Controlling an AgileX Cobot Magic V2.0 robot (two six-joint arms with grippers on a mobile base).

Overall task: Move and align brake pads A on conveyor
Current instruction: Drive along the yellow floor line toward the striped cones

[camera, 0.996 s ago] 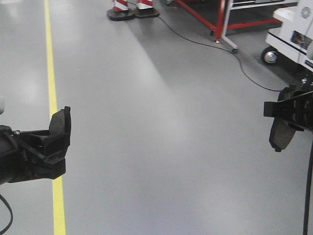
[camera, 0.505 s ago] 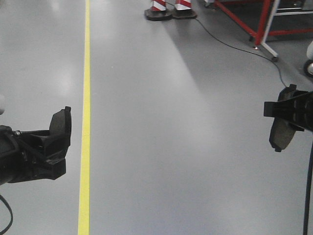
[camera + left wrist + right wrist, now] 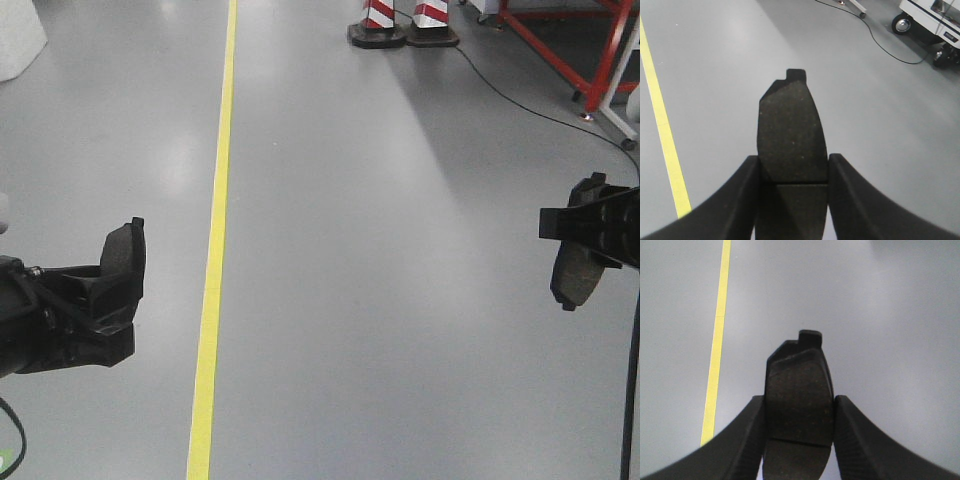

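Brake pads ride clamped in both jaws: left gripper (image 3: 792,200) grips one pad (image 3: 791,135), right gripper (image 3: 797,440) another (image 3: 798,390), grey floor (image 3: 380,250) beneath them.

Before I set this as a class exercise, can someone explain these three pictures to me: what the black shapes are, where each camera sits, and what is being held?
This is a two-armed robot on a wheeled base. The wide picture looks forward from its body: the left pincer and right pincer show at the edges, above a grey floor with a yellow line. The other two pictures come from cameras on each wrist, looking along the pincer. Each pincer is shut on one dark brake pad: the left brake pad and the right brake pad, gripped by their edges with the top sticking out. No conveyor shows in any view.
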